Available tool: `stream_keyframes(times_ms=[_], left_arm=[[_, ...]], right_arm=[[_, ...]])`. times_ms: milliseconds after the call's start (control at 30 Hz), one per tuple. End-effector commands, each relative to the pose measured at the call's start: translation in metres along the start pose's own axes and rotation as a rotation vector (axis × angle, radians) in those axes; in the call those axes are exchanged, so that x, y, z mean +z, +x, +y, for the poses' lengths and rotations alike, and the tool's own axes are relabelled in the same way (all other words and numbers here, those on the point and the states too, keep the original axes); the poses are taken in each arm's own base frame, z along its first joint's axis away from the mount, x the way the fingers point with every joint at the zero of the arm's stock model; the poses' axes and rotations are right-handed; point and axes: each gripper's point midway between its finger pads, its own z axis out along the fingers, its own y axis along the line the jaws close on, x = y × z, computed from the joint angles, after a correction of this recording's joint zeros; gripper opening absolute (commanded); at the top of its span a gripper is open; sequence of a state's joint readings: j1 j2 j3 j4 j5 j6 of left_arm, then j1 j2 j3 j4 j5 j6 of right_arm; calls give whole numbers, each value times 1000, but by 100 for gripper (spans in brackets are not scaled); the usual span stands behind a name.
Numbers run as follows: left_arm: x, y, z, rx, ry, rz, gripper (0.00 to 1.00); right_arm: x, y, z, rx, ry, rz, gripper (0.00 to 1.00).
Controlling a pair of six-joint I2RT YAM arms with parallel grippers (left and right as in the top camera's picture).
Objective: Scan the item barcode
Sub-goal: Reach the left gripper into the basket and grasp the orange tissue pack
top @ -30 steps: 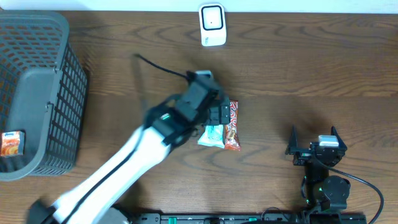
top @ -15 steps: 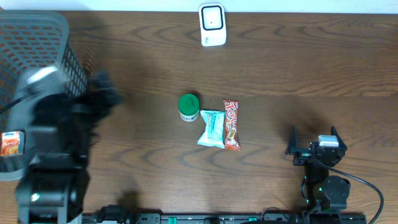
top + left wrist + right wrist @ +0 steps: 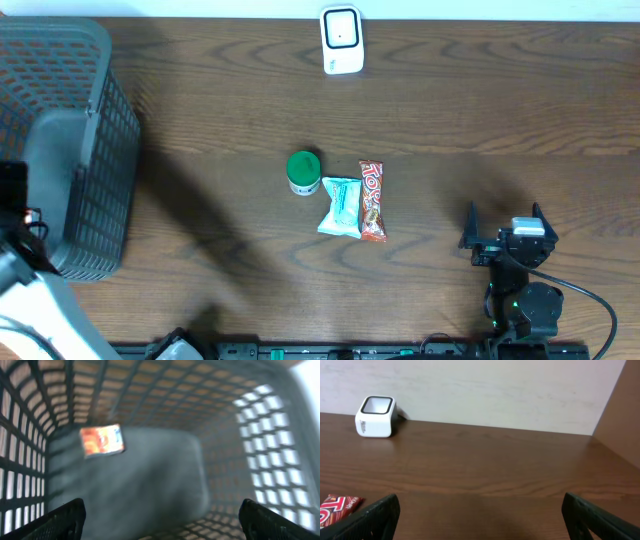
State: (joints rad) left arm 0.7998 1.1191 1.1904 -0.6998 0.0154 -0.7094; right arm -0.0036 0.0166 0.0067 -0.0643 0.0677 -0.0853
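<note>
The white barcode scanner (image 3: 341, 40) stands at the table's far edge and also shows in the right wrist view (image 3: 375, 423). A green-lidded jar (image 3: 304, 171), a light blue packet (image 3: 341, 206) and a red snack bar (image 3: 372, 201) lie together mid-table. My left gripper (image 3: 162, 525) is open and empty, looking down into the grey basket (image 3: 70, 120), where an orange packet (image 3: 102, 440) lies on the floor, blurred. My right gripper (image 3: 480, 520) is open and empty low over the table at the right (image 3: 503, 238), well clear of the items.
The basket's mesh walls (image 3: 270, 445) surround the left gripper's view. My left arm (image 3: 20, 290) comes up from the front left corner. The end of the red bar (image 3: 337, 507) shows at the right wrist view's lower left.
My left arm has swung from above the mid-table items to the basket at the left, uncovering the green jar. The right arm has not moved.
</note>
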Motion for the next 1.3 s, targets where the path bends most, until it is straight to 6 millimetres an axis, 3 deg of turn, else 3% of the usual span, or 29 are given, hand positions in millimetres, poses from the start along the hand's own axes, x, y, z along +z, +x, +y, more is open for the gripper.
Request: stream_keyframes(times_ms=[0,100,333,600,1067,1267], left_arm=[[28,6,9,-39,-39,85,98],[55,15,31,-31,-157,126,98],[97,27,78,-33,-407,153,98],[126,22,117,28,-614,86,98],[179,43,142,45,-686,124,98],[191,47,145,44,-684,123,98]], right_arm=[[-1,-1,1,-10,-2,-5,99],[-1,-1,1,-10,-2,-5,99],[-1,-1,1,-10,-2,-5,99],[-1,-1,1,-10,-2,-5,99],[-1,-1,1,-10,-2,-5,99],[-1,-1,1,-10,-2,-5,99]])
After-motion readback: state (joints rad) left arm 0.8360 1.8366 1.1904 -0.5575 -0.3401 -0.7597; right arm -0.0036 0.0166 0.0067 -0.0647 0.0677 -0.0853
